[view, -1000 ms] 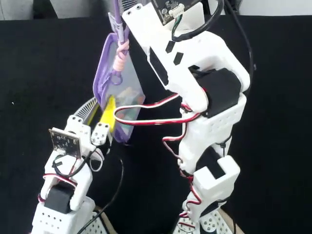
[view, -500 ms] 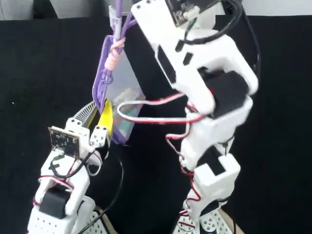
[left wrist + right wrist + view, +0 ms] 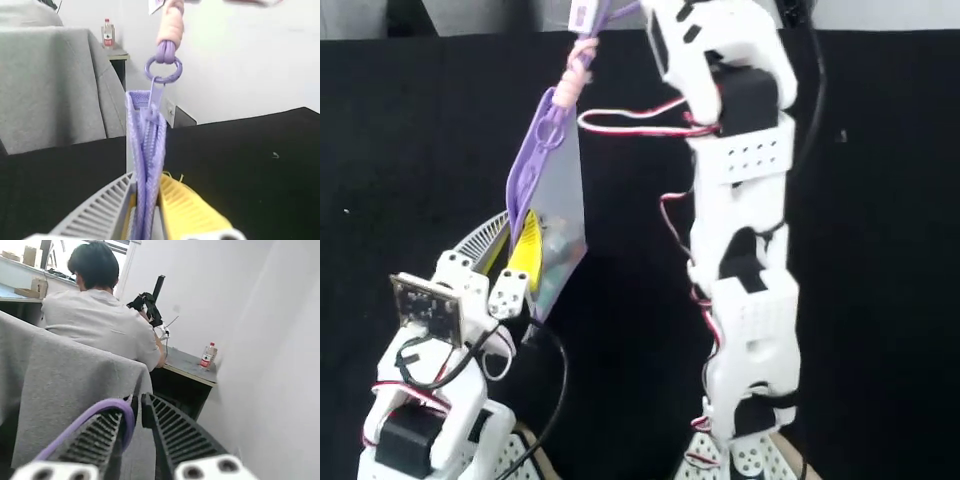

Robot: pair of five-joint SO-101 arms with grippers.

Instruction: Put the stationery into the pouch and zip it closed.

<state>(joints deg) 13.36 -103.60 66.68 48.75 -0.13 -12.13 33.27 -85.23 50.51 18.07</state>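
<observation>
The purple and clear pouch [image 3: 555, 200] hangs off the table, stretched between the two arms. Colourful stationery [image 3: 558, 240] shows through its clear side. My left gripper [image 3: 515, 265] is shut on the pouch's lower end, and the purple zip edge [image 3: 146, 150] runs between its grey and yellow fingers [image 3: 185, 210]. The zip pull [image 3: 155, 95] sits at the pouch's upper end, on a ring with a pink strap [image 3: 578, 70]. At the top of the high view, my right gripper [image 3: 136, 415] is shut on the strap's purple loop [image 3: 107, 407].
A black cloth covers the table [image 3: 420, 120] all around the arms. The right arm's tall white body [image 3: 740, 250] stands just to the right of the pouch. A grey chair back [image 3: 50, 85] and a white wall lie beyond the table.
The right arm has straightened, drawing the strap forward and to the right. The pouch has stretched taut and turned edge-on. The left arm has shifted slightly left and back.
</observation>
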